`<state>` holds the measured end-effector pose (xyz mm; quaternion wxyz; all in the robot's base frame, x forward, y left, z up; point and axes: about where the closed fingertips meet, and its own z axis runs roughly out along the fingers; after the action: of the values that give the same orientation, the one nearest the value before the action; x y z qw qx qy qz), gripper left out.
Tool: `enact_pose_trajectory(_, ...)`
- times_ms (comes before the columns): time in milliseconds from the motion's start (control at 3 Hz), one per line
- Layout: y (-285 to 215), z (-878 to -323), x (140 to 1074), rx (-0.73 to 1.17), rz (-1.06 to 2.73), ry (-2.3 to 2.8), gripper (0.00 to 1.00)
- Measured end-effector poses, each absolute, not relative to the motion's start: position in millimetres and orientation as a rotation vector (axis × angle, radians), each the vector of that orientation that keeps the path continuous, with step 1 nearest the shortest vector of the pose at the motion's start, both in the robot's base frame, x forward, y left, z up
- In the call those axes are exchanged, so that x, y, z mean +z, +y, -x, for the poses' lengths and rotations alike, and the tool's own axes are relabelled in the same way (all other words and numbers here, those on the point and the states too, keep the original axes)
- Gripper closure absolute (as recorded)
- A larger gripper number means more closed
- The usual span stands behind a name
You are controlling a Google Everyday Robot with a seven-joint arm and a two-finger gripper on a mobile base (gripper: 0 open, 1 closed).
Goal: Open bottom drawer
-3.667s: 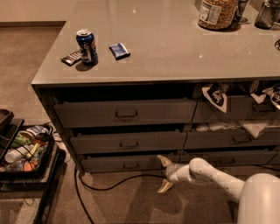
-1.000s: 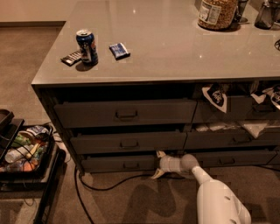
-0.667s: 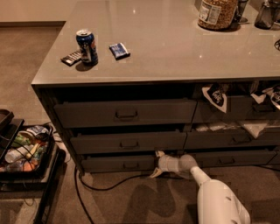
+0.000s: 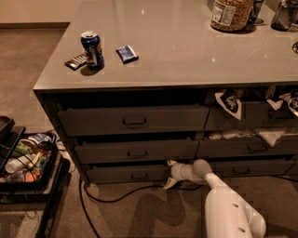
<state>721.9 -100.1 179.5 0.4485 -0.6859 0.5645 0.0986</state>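
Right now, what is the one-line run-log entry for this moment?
white gripper: at right end of slim dark-grey bottom drawer, jaws open | small rectangular handle: untouched

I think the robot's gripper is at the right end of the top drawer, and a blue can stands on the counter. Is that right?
Not quite. The camera view shows the gripper low down, at the right end of the bottom drawer, not the top one. The blue can does stand on the counter.

Surface (image 4: 186, 51): 1 can (image 4: 92, 48), 2 packets (image 4: 126, 53), 1 jar (image 4: 231, 14). Left stack: 3 drawers (image 4: 132, 121). 1 gripper (image 4: 169, 174), jaws apart, at right end of bottom drawer (image 4: 125, 175).
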Motion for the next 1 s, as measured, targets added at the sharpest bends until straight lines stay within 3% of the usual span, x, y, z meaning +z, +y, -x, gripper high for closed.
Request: enact_pose_trajectory(1000,-99.5,-695.5,177.6,0.197,1.73,1.316,0.0)
